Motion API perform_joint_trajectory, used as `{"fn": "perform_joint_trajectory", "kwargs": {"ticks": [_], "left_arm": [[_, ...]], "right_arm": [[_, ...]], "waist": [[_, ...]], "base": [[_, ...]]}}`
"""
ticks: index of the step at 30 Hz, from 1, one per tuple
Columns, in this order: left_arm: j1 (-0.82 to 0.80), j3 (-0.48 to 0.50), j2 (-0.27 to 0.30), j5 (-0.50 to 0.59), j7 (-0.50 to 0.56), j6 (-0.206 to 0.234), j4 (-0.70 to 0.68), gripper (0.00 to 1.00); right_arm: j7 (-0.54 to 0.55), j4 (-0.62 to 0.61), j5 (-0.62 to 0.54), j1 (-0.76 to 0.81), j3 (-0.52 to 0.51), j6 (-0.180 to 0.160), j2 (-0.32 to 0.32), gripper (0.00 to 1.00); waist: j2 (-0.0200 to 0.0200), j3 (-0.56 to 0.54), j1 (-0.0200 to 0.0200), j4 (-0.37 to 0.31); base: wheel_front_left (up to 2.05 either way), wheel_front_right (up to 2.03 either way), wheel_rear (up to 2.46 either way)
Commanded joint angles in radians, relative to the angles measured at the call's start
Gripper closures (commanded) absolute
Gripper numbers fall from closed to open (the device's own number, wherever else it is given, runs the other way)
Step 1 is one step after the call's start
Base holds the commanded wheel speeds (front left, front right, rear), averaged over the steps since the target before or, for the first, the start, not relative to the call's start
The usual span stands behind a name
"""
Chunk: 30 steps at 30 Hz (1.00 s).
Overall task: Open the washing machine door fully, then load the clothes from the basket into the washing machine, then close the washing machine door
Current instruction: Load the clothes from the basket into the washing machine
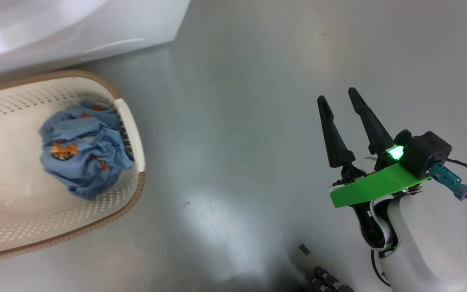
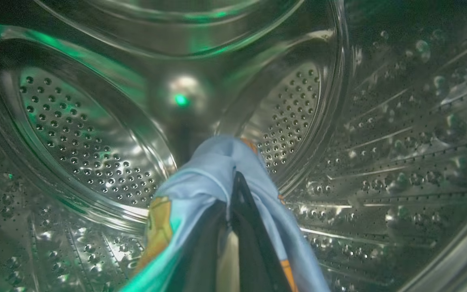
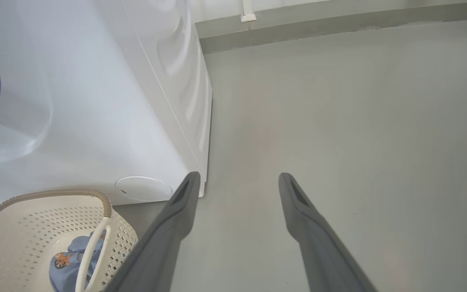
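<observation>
Lying in the basket [image 1: 14,227], blue clothes [image 1: 85,154]; left gripper [image 2: 233,180] clamped on one garment [image 2: 201,178] inside the drum [image 2: 87,134]; right gripper [image 1: 337,95] apart.

Bare grey room, glossy underfoot.
The smooth pale grey floor [image 1: 233,81] carries a soft white patch of glare [image 1: 225,231] and a small dark scrap [image 1: 304,249]. In the right wrist view it meets a darker grey skirting band [image 3: 339,20] under a pale wall [image 3: 217,10], where a small white fitting [image 3: 248,14] sits.
</observation>
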Motion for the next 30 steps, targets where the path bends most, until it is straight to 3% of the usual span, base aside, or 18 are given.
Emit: {"fn": "perform_joint_trajectory", "kwargs": {"ticks": [1, 6, 7, 8, 12, 18, 23, 30], "left_arm": [[-0.027, 0.022, 0.055, -0.008, -0.01, -0.002, -0.038, 1.0], [-0.021, 0.06, 0.067, 0.001, -0.016, -0.002, -0.056, 1.0], [-0.013, 0.057, 0.063, -0.003, -0.012, -0.002, -0.021, 0.89], [-0.008, 0.051, 0.058, -0.007, 0.014, -0.002, 0.019, 0.02], [-0.019, -0.008, 0.053, 0.016, 0.131, -0.002, 0.132, 0.0], [-0.03, -0.038, 0.035, 0.004, 0.193, -0.002, 0.213, 0.0], [0.015, -0.05, 0.021, -0.02, 0.133, -0.002, 0.229, 0.0], [0.178, -0.065, -0.042, -0.065, 0.006, -0.002, 0.214, 0.0]], "right_arm": [[-0.008, -0.023, -0.003, 0.009, 0.015, 0.004, 0.001, 0.0], [-0.008, -0.024, -0.001, 0.002, 0.018, 0.004, 0.008, 0.0], [-0.008, -0.022, 0.0, 0.001, 0.019, 0.004, 0.009, 0.0], [-0.008, -0.021, 0.0, 0.001, 0.019, 0.004, 0.01, 0.0], [-0.008, -0.016, 0.0, -0.001, 0.018, 0.004, 0.012, 0.0], [-0.008, -0.008, 0.005, -0.007, 0.019, 0.004, 0.013, 0.0], [-0.008, 0.003, 0.009, -0.006, 0.017, 0.004, 0.014, 0.0], [-0.008, 0.03, 0.007, 0.006, 0.015, 0.004, 0.012, 0.0]], "waist": [[-0.0001, 0.033, -0.0001, -0.03], [-0.0001, 0.038, -0.0001, -0.031], [-0.0001, 0.036, -0.0001, -0.03], [-0.0001, 0.034, -0.0001, -0.029], [-0.0001, 0.028, -0.0001, -0.025], [-0.0001, -0.004, -0.0001, -0.018], [-0.0001, -0.056, -0.0001, -0.008], [-0.0001, -0.17, -0.0001, 0.043]], "base": [[0.0, 0.0, 0.0], [0.0, 0.0, 0.0], [0.0, 0.0, 0.0], [0.0, 0.0, 0.0], [0.0, 0.0, 0.0], [0.0, 0.0, 0.0], [0.0, 0.0, 0.0], [0.0, 0.0, 0.0]]}}
